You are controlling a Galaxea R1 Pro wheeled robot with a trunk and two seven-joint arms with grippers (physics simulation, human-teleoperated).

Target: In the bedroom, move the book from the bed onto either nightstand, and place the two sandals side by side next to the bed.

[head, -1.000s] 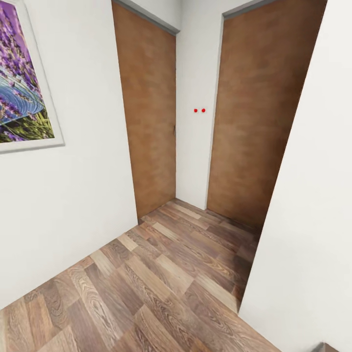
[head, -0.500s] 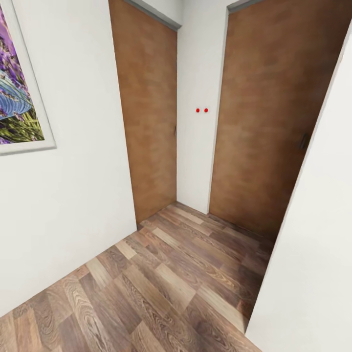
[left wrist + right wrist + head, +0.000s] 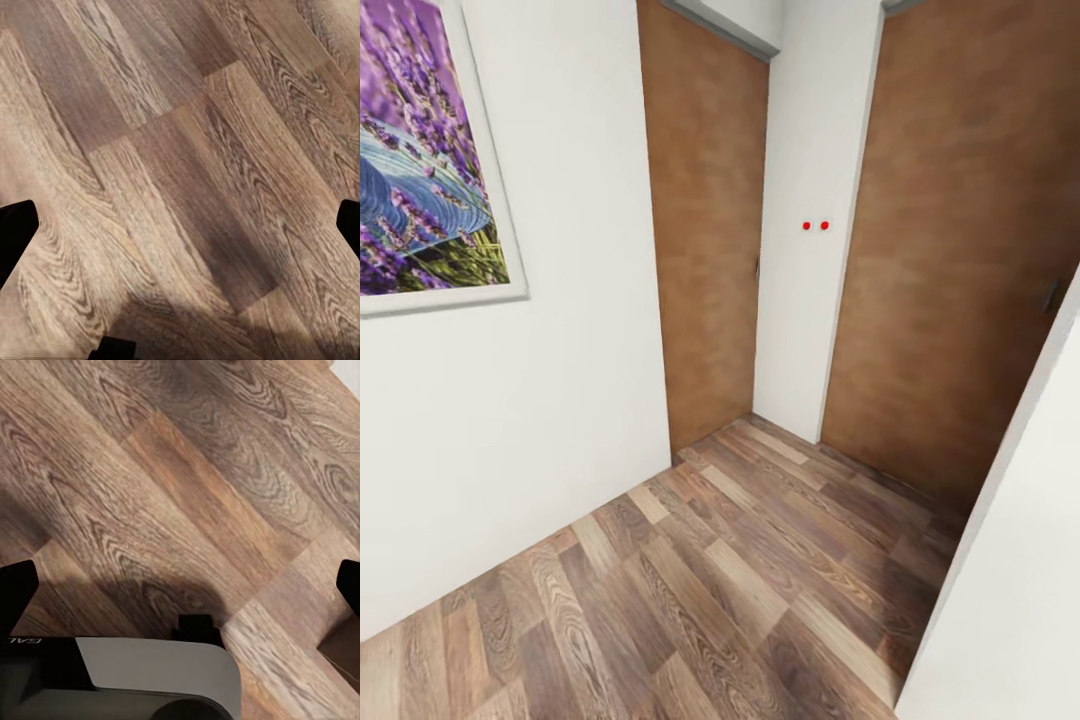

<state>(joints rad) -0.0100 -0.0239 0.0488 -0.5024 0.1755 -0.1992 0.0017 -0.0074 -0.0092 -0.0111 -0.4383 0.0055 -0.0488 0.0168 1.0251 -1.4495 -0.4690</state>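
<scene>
Robot in a narrow hallway facing two closed brown doors; no book, bed, nightstand or sandals in sight.

The head view looks down a wood-plank floor (image 3: pixel 720 590) toward the left door (image 3: pixel 705 220) and the right door (image 3: pixel 960 250), which meet at a white corner, with a framed lavender picture (image 3: pixel 425 160) on the left wall. Which way the task's things lie cannot be told, so neither arm is nearer. The left gripper (image 3: pixel 180 225) and right gripper (image 3: pixel 180 585) both point at bare floor, jaws wide apart and empty.
</scene>
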